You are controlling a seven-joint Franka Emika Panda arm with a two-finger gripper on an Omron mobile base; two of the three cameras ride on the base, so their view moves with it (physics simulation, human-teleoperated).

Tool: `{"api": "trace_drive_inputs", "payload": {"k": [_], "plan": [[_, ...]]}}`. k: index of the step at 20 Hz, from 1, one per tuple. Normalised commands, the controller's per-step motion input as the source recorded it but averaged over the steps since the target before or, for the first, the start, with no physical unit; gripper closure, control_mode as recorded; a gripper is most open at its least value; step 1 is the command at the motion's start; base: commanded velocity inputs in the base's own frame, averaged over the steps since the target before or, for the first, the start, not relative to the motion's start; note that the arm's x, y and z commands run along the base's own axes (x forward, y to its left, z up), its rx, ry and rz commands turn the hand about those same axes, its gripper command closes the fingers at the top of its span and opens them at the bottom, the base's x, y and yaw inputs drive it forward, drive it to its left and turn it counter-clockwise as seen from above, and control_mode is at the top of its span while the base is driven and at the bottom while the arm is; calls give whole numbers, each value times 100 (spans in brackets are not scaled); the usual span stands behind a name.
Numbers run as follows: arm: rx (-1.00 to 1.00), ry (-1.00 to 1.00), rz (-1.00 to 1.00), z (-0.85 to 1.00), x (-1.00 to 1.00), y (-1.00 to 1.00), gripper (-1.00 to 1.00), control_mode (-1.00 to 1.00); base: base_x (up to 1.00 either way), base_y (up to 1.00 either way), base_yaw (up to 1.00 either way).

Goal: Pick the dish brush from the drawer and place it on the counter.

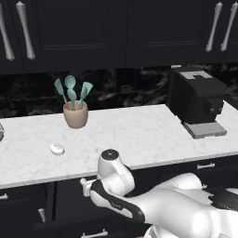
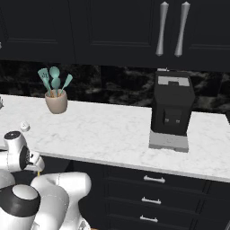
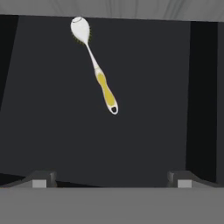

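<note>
Black cabinets and a marbled backsplash frame the white counter as the hand, fingertips spread wide and holding nothing, hangs over the drawer. On its dark floor lies the dish brush, head farthest from the fingertips. Beyond stand a coffee machine and a spatula pot; the arm hides part of the drawer.
</note>
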Motion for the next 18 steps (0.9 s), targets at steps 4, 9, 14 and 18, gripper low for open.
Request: {"api": "trace_drive_inputs", "payload": {"k": [4, 9, 14, 18], "plan": [[0, 0, 0, -13, 8, 0, -100, -100, 0, 0, 0], [0, 0, 0, -23, 10, 6, -100, -100, 0, 0, 0], [0, 0, 0, -29, 23, 13, -100, -100, 0, 0, 0], [0, 0, 0, -26, 24, 8, -100, -100, 0, 0, 0]]}}
